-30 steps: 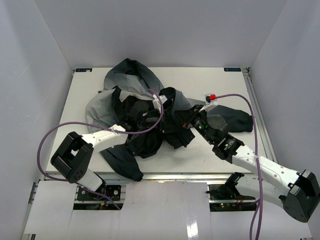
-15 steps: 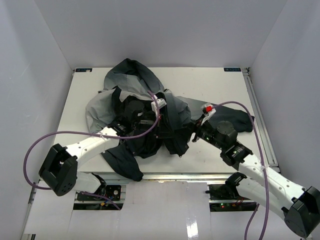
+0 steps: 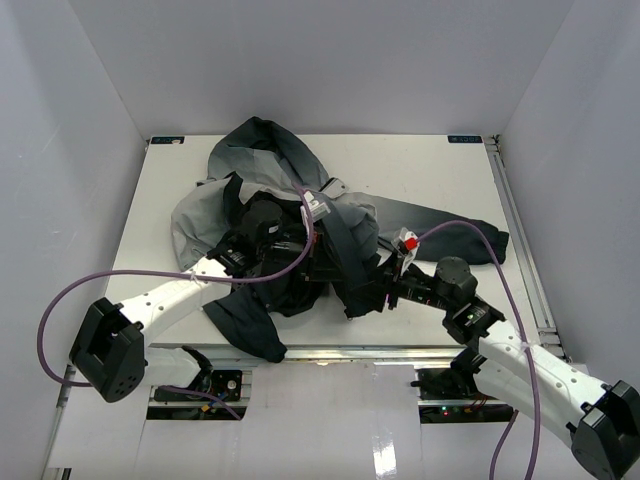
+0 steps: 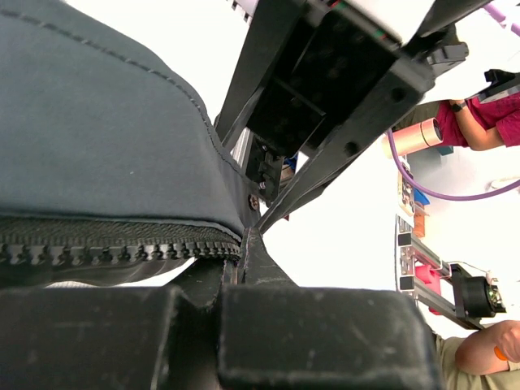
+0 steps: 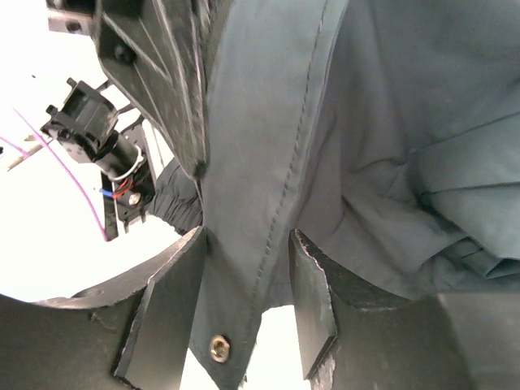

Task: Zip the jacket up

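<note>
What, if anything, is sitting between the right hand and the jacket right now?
Nothing visible. In the right wrist view the jacket front edge, with its metal snap, already lies between the fingers of the right hand, and no other object is in the gap. The left hand is shut on the zipper edge.

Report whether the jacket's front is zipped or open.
Open: the jacket lies crumpled with black lining exposed; left wrist view shows one unmated row of zipper teeth.
</note>
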